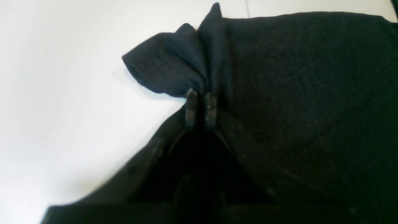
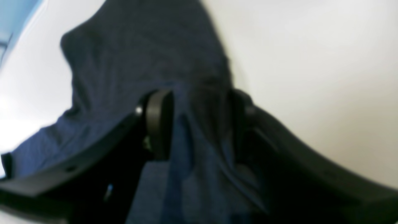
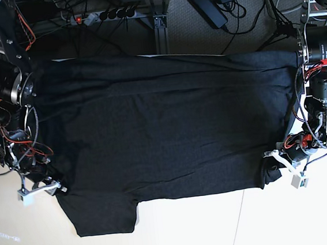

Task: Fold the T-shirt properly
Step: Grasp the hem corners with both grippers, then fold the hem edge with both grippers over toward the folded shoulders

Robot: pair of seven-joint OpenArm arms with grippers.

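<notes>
Pinching a bunched corner of the black T-shirt, the left gripper shows in its wrist view with both fingertips pressed close together on the cloth, a small puckered flap standing up just beyond them and the white table bare to one side. Over in the right wrist view, blurred as it is, the right gripper has its pads spread well apart with a ridge of the shirt's fabric running between them – the cloth lies in the gap but is not clamped. From the base view the T-shirt lies spread wide across the table between the two arms, one sleeve sticking out toward the near edge on the side of the right gripper, while the left gripper sits at the opposite near corner. Judged from this, the folding is at an early stage – the shirt looks flattened, possibly doubled once along its length, though I cannot tell for sure; the sleeve is not yet tucked and the crosswise folds are left to do.
</notes>
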